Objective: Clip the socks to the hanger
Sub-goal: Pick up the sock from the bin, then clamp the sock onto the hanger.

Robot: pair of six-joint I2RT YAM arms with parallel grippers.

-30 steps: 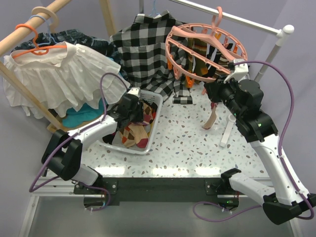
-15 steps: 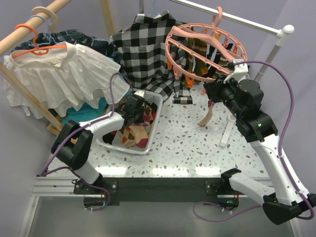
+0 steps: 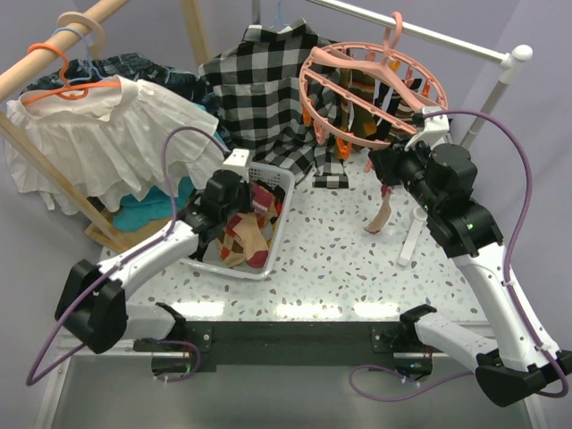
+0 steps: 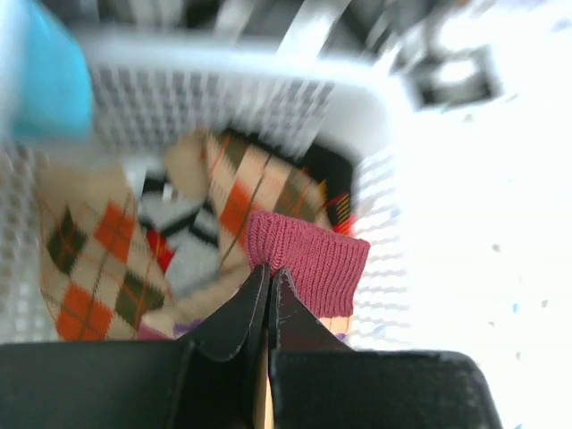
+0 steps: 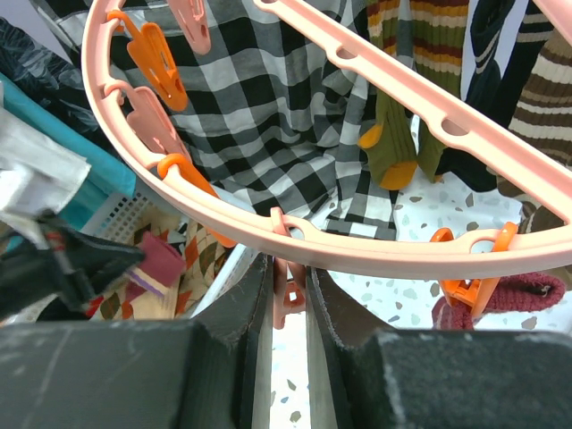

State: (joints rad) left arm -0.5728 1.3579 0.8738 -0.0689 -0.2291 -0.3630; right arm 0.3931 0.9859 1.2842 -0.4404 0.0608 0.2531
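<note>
Left arm's elbow has dropped low and out to the side since a second ago, and the left gripper (image 4: 268,273) has snapped closed inside the white mesh basket (image 3: 284,189), fingertips pressed together on the lower edge of a sock's magenta ribbed cuff (image 4: 308,259). Its wrist camera shows that pinch, with orange-and-brown argyle socks (image 4: 89,268) heaped below it; from the top view the arm's own bulk hides the grip. Over on the right, nothing has shifted: the right gripper (image 5: 288,268) sits up at the near rim of the salmon-pink hanger (image 3: 357,67), jaws narrow on either side of a small pink clip peg (image 5: 288,299). The right wrist view reveals that peg, plus striped socks (image 5: 438,36) and an olive sock with a yellow toe (image 5: 393,134) already hung on the ring. Overhead, a beige sock (image 3: 384,213) dangles below that gripper, above the speckled table (image 3: 340,259).
</note>
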